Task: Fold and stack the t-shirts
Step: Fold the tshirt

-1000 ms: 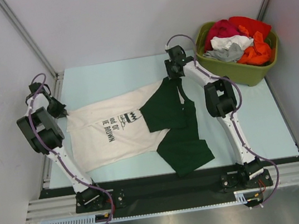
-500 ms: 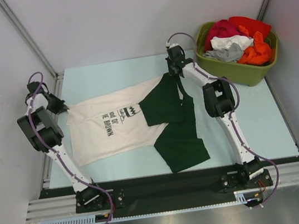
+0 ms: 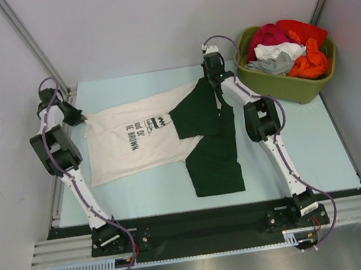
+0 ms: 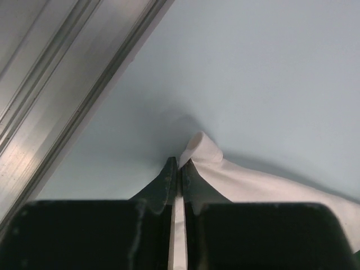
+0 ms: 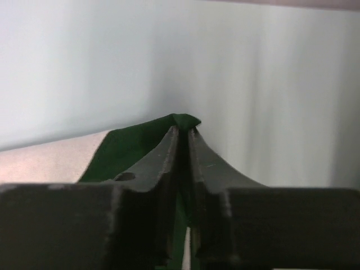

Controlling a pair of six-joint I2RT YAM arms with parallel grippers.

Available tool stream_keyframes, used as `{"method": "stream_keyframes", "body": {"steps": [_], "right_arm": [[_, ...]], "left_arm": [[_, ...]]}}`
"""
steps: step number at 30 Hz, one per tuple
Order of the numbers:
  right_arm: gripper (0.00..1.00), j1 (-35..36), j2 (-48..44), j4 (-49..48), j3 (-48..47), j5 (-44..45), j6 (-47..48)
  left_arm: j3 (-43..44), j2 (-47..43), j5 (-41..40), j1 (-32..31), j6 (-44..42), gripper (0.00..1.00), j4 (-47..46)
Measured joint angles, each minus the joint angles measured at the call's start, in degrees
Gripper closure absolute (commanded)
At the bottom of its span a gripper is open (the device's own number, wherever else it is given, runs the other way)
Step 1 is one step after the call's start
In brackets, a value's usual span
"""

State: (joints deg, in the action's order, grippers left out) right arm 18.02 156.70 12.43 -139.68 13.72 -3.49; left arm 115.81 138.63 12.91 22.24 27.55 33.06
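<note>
One t-shirt (image 3: 138, 148) lies spread on the pale blue table, its body cream-white with black lettering and its sleeves and top dark green (image 3: 211, 151). At the far left my left gripper (image 3: 83, 119) is shut on the cream hem corner (image 4: 202, 153), which bunches up just past the fingertips. My right gripper (image 3: 213, 82) is shut on a dark green corner (image 5: 183, 120) at the far right of the shirt. The cloth is stretched between the two grippers. No other t-shirt lies on the table.
An olive-green tub (image 3: 282, 86) full of red, orange, white and grey clothes (image 3: 286, 48) stands at the back right. An aluminium rail (image 4: 67, 84) runs along the table's left edge, close to the left gripper.
Both grippers moved toward the back of the table, dragging the shirt with them. The right gripper closed on the green corner. The green part now hangs straighter toward the front.
</note>
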Motion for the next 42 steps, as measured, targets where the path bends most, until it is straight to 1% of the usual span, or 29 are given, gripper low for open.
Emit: {"method": "stream_keyframes", "body": {"steps": [1,2,4,5,6,7,10,13,15,16,19,21,23,27,30,32,34,38,42], "right_arm": [[0.80,0.0,0.2,-0.3,-0.3,0.0,0.1],[0.78,-0.1,0.4,-0.4,-0.7,0.1,0.5],[0.66,-0.1,1.1,-0.2,-2.7,0.6,0.4],[0.59,-0.2,1.1,-0.2,-3.3,0.8,0.3],[0.46,-0.2,1.1,-0.2,-3.7,1.0,0.1],[0.43,-0.2,1.0,-0.3,-4.0,1.2,-0.1],[0.39,-0.1,0.0,1.4,-4.1,2.2,-1.0],[0.33,-0.1,-2.6,6.4,-3.9,3.6,-3.1],[0.28,0.0,-5.5,9.8,-2.8,3.9,-4.6],[0.27,0.2,-7.8,11.5,-1.5,4.0,-5.4],[0.25,1.2,-16.7,16.4,4.7,4.0,-7.8],[0.22,2.6,-23.8,18.5,10.4,3.0,-11.2],[0.21,4.1,-30.0,20.5,15.2,0.4,-15.2],[0.19,8.9,-40.9,23.4,25.4,-7.0,-21.4],[0.20,12.8,-47.5,23.7,34.7,-11.9,-22.8],[0.20,15.1,-51.7,23.7,41.8,-16.3,-23.3],[0.21,15.8,-55.0,23.8,47.4,-19.7,-23.3],[0.21,14.0,-61.5,23.6,56.4,-23.7,-23.0],[0.22,10.8,-68.6,23.3,64.4,-28.1,-23.3]], "left_arm": [[1.1,0.5,-0.5,-0.2,0.0,0.80,0.7],[1.9,0.7,-1.0,-0.3,-0.3,0.72,1.1],[3.0,0.7,-2.9,-0.5,-0.4,0.59,1.9],[3.1,0.6,-3.8,-0.4,-0.5,0.51,2.1],[3.1,0.4,-5.0,-0.4,-0.7,0.49,2.3],[3.0,0.1,-6.0,-0.3,-0.8,0.44,2.7],[-1.8,-3.5,-9.0,-0.3,-1.0,0.38,3.2],[-10.0,-10.6,-11.7,-0.3,-1.1,0.36,4.3],[-15.5,-16.1,-13.0,-0.3,-1.1,0.36,4.5],[-19.0,-19.7,-13.5,-0.3,-1.1,0.36,4.7],[-28.6,-30.0,-14.4,-0.3,-0.6,0.36,4.5],[-36.1,-37.9,-14.6,-0.4,0.2,0.38,4.2],[-43.6,-45.2,-14.8,-0.5,1.9,0.40,4.6],[-56.3,-56.1,-14.6,-0.6,6.1,0.42,5.7],[-62.4,-58.7,-14.3,-0.6,9.8,0.43,7.7],[-64.9,-58.8,-14.1,-0.3,11.8,0.48,8.6],[-67.2,-58.8,-13.5,0.6,14.0,0.55,8.7],[-68.7,-58.3,-11.1,3.7,16.4,0.53,8.5],[-68.7,-57.4,-10.0,5.0,17.8,0.50,8.0]]}}
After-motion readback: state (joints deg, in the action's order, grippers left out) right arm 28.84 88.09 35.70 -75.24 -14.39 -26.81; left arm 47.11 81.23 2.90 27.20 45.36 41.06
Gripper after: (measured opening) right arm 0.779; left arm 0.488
